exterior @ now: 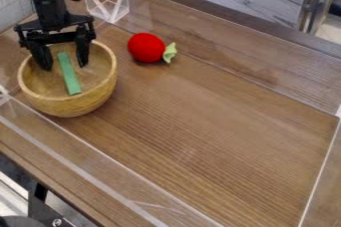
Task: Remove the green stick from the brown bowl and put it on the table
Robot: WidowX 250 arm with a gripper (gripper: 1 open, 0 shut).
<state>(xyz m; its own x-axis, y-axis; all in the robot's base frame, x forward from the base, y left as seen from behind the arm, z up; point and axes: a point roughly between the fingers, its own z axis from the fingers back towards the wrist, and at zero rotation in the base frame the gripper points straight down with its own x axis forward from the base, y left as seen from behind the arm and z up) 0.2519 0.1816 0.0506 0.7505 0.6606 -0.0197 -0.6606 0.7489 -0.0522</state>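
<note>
A round light-brown wooden bowl (pixel 91 98) sits at the left of the brown wood-grain table (pixel 213 121). The bright green stick (pixel 68 74) lies slanted inside the bowl, its upper end between my fingers. My black gripper (pixel 59 54) hangs open just above the bowl's far rim, one finger (pixel 86 52) on each side of the stick's top. Nothing is held between the fingers.
A red ball-like fruit (pixel 148 47) with a small green leaf lies right of the bowl. A clear plastic holder (pixel 110 8) stands behind it. A low clear wall (pixel 134 186) runs along the table's edges.
</note>
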